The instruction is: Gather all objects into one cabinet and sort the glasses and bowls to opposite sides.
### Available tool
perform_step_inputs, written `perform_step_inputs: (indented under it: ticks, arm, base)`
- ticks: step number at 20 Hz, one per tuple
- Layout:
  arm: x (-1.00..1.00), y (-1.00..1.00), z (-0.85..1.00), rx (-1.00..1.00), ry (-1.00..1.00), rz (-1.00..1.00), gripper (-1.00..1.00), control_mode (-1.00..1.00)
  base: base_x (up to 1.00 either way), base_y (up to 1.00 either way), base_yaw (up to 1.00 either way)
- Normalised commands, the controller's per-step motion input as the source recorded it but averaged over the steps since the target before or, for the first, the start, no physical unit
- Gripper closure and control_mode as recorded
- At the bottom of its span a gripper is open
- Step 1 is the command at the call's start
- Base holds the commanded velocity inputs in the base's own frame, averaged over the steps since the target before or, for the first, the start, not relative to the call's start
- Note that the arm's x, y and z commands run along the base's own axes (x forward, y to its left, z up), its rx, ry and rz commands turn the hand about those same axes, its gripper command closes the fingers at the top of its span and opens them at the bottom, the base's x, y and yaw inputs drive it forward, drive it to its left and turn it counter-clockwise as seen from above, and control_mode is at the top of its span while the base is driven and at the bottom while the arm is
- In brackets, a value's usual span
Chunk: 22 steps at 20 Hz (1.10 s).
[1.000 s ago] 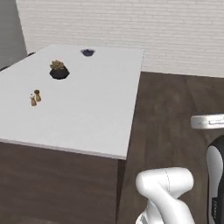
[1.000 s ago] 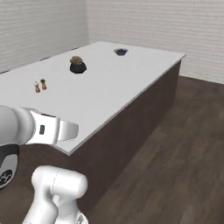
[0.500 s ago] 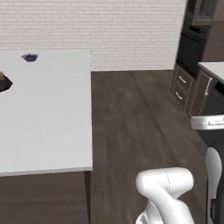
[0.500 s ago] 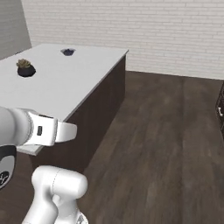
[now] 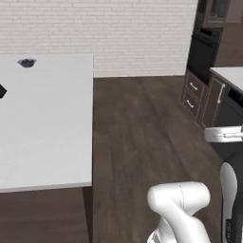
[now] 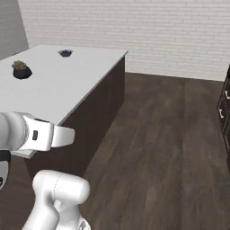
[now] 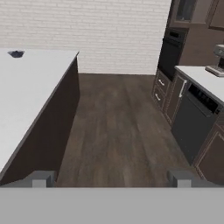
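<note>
We're in transit: jaws [image 7: 112, 178] wide open and empty, pointed down the floor aisle. No red cups or target cabinet visible from here. White island counter [image 7: 26, 92] off to the jaws' left, dark base cabinets [image 7: 183, 109] right. Next: locate the wall cabinet.

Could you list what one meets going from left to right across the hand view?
Small dark bowl on the white island counter → dark wood floor → black wall oven → dishwasher front → white side counter → countertop appliance at the right edge.
</note>
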Motion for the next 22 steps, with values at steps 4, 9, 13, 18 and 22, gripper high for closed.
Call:
perform_step_inputs:
  ticks: [4, 9, 13, 18, 22]
  arm:
    - [0.0, 0.0, 0.0, 0.0, 0.0, 0.0, -1.0, 1.0]
    - [0.0, 0.0, 0.0, 0.0, 0.0, 0.0, -1.0, 1.0]
    - [0.0, 0.0, 0.0, 0.0, 0.0, 0.0, -1.0, 1.0]
    - [0.0, 0.0, 0.0, 0.0, 0.0, 0.0, -1.0, 1.0]
    - [0.0, 0.0, 0.0, 0.0, 0.0, 0.0, -1.0, 1.0]
  base:
    - [0.14, -0.59, 0.0]
    - [0.25, -0.63, 0.0]
    - [0.49, -0.74, 0.0]
    - [0.7, -0.48, -0.04]
    - [0.64, -0.17, 0.0]
